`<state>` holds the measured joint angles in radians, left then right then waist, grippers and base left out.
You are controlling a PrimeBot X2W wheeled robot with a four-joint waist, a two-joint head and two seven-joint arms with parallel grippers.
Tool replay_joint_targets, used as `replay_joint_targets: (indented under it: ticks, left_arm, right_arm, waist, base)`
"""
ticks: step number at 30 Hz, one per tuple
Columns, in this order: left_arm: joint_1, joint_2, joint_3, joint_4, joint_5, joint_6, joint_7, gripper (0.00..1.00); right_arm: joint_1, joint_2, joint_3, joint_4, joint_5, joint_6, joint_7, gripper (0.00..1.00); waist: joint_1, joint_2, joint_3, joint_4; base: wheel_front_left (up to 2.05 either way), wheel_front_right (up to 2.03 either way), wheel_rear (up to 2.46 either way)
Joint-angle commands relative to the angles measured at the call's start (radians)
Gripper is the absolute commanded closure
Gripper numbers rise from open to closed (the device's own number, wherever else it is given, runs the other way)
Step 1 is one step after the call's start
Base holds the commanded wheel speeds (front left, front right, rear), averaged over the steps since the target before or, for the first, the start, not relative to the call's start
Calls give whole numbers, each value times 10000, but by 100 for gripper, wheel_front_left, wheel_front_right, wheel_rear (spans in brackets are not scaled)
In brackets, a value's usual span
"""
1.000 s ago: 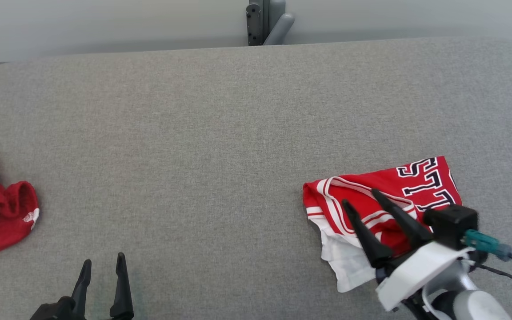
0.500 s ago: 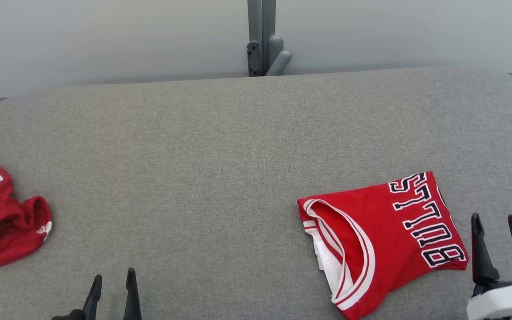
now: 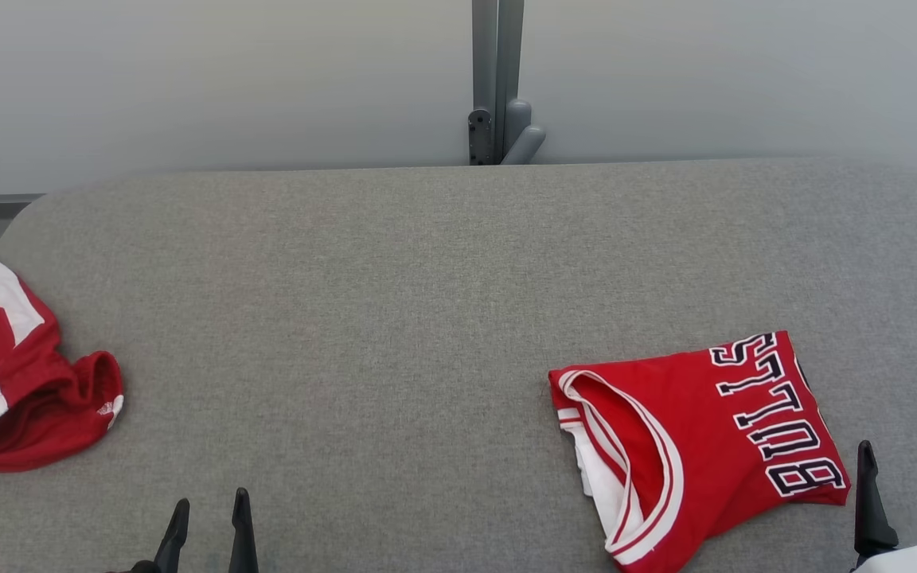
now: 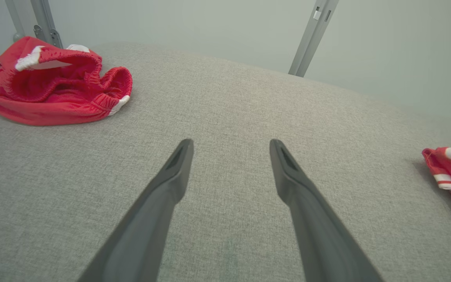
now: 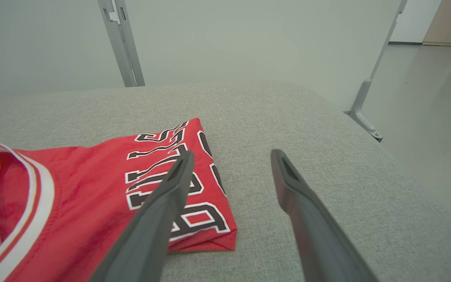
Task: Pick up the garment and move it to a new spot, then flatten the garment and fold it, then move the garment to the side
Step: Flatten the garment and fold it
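Pulled back off the garment [image 3: 713,446], the right tool [image 3: 900,450] now stands open and empty; across the counter [image 3: 387,318], crumpled red shorts [image 3: 25,390] lie well left of the open left tool [image 3: 212,499], a grey post [image 3: 497,79] rises beyond both tools, and the folded garment lies just left of the right one.

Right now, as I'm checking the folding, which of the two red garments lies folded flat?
The jersey with black lettering beside the right gripper; the other red garment, at the left, lies crumpled in a heap.
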<state>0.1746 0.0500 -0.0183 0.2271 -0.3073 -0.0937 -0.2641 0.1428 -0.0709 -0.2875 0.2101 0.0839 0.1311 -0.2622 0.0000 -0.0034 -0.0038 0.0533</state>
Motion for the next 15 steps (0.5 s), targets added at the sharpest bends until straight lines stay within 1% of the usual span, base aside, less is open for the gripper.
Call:
replay_joint_targets:
  ticks: [1, 4, 5, 6, 10, 15]
  left_arm:
    - [136, 16, 20, -66, 29, -24, 0, 0]
    - [110, 16, 14, -80, 57, -27, 0, 0]
    - [80, 16, 13, -83, 69, -33, 0, 0]
    - [39, 16, 7, -90, 84, -40, 0, 0]
    - [-307, 16, 22, -201, 69, -56, 0, 0]
    - [-789, 16, -96, -322, 88, -120, 0, 0]
  right_arm:
    - [41, 45, -23, -89, -125, -7, -30, 0]
    - [-118, 77, 46, -231, -79, -7, -29, 0]
    - [-191, 93, 79, -252, -74, -7, -30, 79]
    - [-278, 100, 142, -260, -34, -7, -30, 100]
    - [-864, 57, 753, -38, -234, -7, -29, 100]
    - [-2287, 66, 1641, 1342, -833, -7, -30, 100]
  waist:
    - [0, 34, 4, -9]
    - [0, 34, 32, -16]
    - [0, 34, 45, -17]
    - [0, 34, 61, -14]
    - [0, 34, 411, 11]
    - [0, 34, 1324, 57]
  base:
    - [0, 0, 0]
    - [0, 0, 0]
    - [0, 0, 0]
    - [0, 0, 0]
    - [0, 0, 0]
    - [0, 0, 0]
